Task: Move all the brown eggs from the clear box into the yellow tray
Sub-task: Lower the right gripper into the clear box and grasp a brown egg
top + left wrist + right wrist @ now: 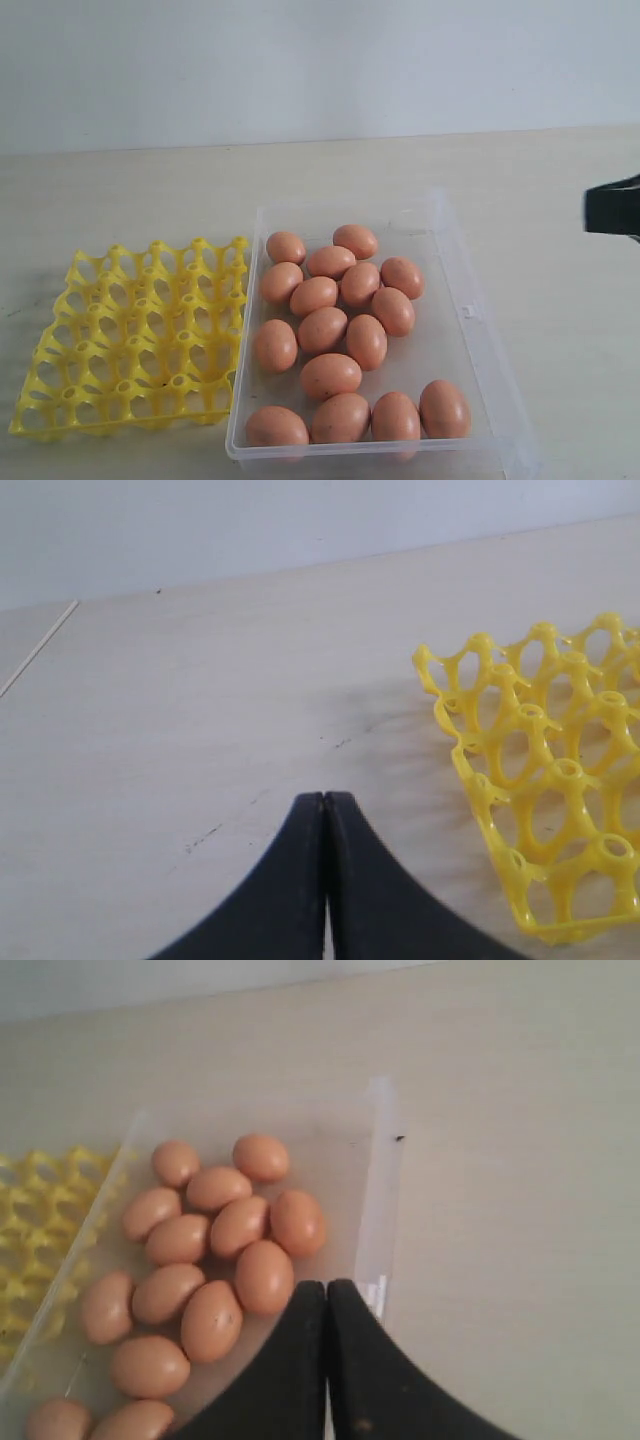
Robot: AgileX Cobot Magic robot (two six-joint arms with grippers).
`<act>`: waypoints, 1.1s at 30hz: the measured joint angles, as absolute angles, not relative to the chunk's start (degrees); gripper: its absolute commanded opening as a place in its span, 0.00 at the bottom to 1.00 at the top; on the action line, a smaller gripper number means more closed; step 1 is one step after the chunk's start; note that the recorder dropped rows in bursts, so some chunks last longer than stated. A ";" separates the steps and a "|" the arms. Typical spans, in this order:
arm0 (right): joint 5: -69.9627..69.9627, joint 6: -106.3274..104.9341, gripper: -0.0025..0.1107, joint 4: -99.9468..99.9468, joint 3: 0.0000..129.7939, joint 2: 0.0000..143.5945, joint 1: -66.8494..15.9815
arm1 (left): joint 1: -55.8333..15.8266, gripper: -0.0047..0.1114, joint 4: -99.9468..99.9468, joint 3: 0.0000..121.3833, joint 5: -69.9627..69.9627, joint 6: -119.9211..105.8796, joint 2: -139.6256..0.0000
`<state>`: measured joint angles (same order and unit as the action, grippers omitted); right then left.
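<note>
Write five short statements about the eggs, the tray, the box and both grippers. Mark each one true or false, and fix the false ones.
1. All the brown eggs lie in the clear box. True.
2. The yellow tray already holds three eggs. False: every cup in view is empty.
3. The left gripper is shut and holds nothing. True.
4. The right gripper is clamped on an egg. False: its jaws are pressed together with nothing between them.
5. In the exterior view the tray lies to the right of the box. False: it lies beside the box on the left.
</note>
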<state>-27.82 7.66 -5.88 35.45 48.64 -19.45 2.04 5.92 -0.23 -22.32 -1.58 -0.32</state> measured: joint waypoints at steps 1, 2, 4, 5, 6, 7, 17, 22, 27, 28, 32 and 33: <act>-26.62 7.55 0.02 -4.51 36.33 50.76 -22.20 | 2.04 0.04 5.92 -0.23 -22.32 -1.58 -0.32; -25.76 7.80 0.02 -3.68 37.24 52.37 -23.86 | 2.04 0.04 5.92 -0.23 -22.32 -1.58 -0.32; -24.80 9.48 0.02 -2.48 39.59 56.35 -27.35 | 2.04 0.04 5.92 -0.23 -22.32 -1.58 -0.32; -25.03 9.89 0.02 -2.06 40.84 58.53 -28.54 | 2.04 0.04 5.92 -0.23 -22.32 -1.58 -0.32; -26.18 10.01 0.02 -1.80 42.61 60.94 -29.88 | 2.04 0.04 5.92 -0.23 -22.32 -1.58 -0.32; -27.99 10.01 0.02 -1.80 44.62 63.49 -31.05 | 2.04 0.04 5.92 -0.23 -22.32 -1.58 -0.32; -53.00 6.80 0.36 -0.57 65.26 88.54 -34.14 | 2.04 0.04 5.92 -0.23 -22.32 -1.58 -0.32; -56.81 8.70 0.48 -0.47 70.79 97.58 -34.19 | 2.04 0.04 5.92 -0.23 -22.32 -1.58 -0.32; -55.05 9.56 0.48 -0.47 71.94 103.11 -34.28 | 2.04 0.04 5.92 -0.23 -22.32 -1.58 -0.32; -54.60 9.56 0.48 -0.47 71.99 103.93 -34.28 | 2.04 0.04 5.92 -0.23 -22.32 -1.58 -0.32; -51.62 9.66 0.48 -0.47 71.99 106.28 -34.28 | 2.04 0.04 5.92 -0.23 -22.32 -1.58 -0.32; -50.78 9.84 0.48 -0.36 71.99 106.69 -34.28 | 2.04 0.04 5.92 -0.23 -22.32 -1.58 -0.32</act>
